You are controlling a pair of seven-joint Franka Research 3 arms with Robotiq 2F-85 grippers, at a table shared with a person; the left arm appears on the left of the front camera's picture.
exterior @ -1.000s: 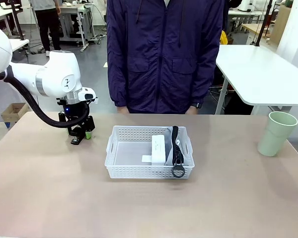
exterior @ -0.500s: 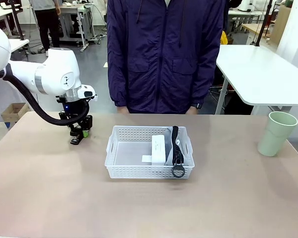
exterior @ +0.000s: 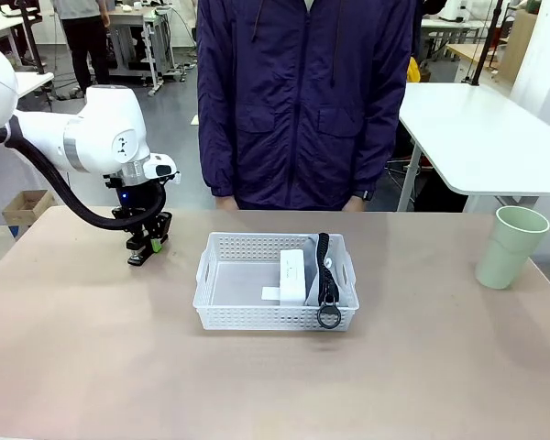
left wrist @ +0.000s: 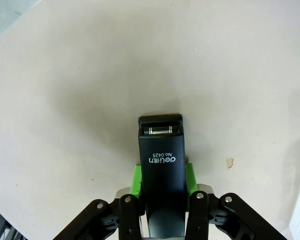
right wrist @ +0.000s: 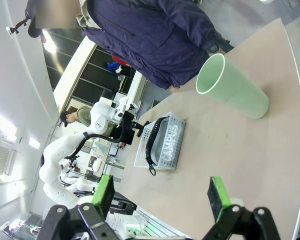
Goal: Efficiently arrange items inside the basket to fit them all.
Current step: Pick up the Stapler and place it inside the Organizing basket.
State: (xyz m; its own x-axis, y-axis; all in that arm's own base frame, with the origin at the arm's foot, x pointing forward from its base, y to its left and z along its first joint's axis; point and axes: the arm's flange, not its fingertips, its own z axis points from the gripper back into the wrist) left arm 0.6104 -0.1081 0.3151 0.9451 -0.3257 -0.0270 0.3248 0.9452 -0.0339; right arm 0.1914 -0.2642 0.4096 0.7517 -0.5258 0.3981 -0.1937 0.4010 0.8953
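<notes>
My left gripper (exterior: 148,244) is at the table's far left, shut on the black stapler (exterior: 137,257). In the left wrist view the green pads (left wrist: 136,180) press both sides of the stapler (left wrist: 161,165), which points away over bare tabletop. The white basket (exterior: 204,277) sits mid-table, with a small white box (exterior: 295,273) and the grey pouch (exterior: 337,280) in its right half. The pouch's black strap and ring (exterior: 327,316) hang over the front rim. The pale green cup (exterior: 511,246) stands at the far right. My right gripper (right wrist: 161,196) is open above the table, looking towards the cup (right wrist: 235,92) and basket (right wrist: 162,142).
A person in a dark blue jacket (exterior: 302,101) stands at the far edge, just behind the basket. The basket's left half (exterior: 234,284) holds nothing. A white table (exterior: 477,137) stands behind on the right.
My left gripper has gone from open to shut on the stapler and has barely moved. Basket, cup and person have not moved.
</notes>
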